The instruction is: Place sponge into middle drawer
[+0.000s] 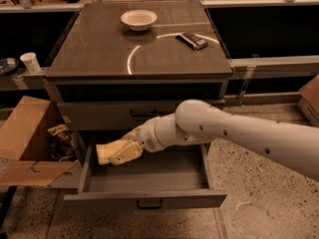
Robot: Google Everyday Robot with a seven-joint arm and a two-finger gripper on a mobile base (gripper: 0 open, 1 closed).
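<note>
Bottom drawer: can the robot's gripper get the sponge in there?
Probably yes. The drawer is pulled open, and the gripper holds the sponge just over its left side, with nothing showing between them.

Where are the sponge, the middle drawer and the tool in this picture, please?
sponge [106,154], camera view, its free left end.
middle drawer [159,177], camera view, its bare floor.
tool [128,148], camera view, between its fingertips, gripping the sponge above the drawer.
</note>
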